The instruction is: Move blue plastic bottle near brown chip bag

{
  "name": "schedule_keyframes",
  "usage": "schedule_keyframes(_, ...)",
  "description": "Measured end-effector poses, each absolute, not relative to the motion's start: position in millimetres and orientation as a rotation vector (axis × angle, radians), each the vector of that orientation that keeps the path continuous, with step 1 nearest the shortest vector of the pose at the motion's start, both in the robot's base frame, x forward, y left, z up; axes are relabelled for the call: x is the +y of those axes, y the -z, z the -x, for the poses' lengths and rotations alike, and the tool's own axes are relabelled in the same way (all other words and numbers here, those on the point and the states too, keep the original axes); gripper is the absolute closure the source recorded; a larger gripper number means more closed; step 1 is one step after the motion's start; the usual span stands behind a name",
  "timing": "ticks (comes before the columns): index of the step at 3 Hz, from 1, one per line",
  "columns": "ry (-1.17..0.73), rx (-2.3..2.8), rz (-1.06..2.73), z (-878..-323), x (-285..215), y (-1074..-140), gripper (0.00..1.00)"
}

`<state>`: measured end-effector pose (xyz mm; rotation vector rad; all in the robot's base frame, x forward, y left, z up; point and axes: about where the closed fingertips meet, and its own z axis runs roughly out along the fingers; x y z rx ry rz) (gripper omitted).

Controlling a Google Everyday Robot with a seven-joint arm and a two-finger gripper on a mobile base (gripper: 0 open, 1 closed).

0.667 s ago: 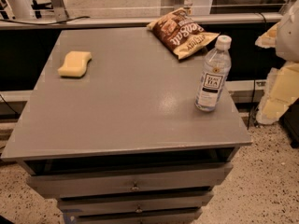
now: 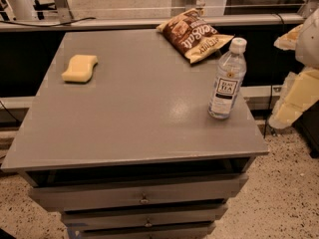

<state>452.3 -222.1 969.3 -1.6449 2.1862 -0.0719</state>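
The blue plastic bottle [image 2: 227, 78] stands upright near the table's right edge, clear with a white cap and a white-and-dark label. The brown chip bag [image 2: 194, 35] lies flat at the table's back right, a short gap behind the bottle. My gripper [image 2: 294, 101] shows as pale cream parts at the right edge of the camera view, off the table and to the right of the bottle, not touching it.
A yellow sponge [image 2: 79, 67] lies on the left of the grey table [image 2: 134, 113]. Drawers [image 2: 142, 195] sit below the tabletop. A rail and a glass wall run behind the table. The floor is speckled.
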Motion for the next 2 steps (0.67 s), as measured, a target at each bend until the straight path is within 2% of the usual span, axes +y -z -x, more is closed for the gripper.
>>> schedule_keyframes(2,-0.184,2.065,1.386,-488.0,-231.8,-933.1,0.00)
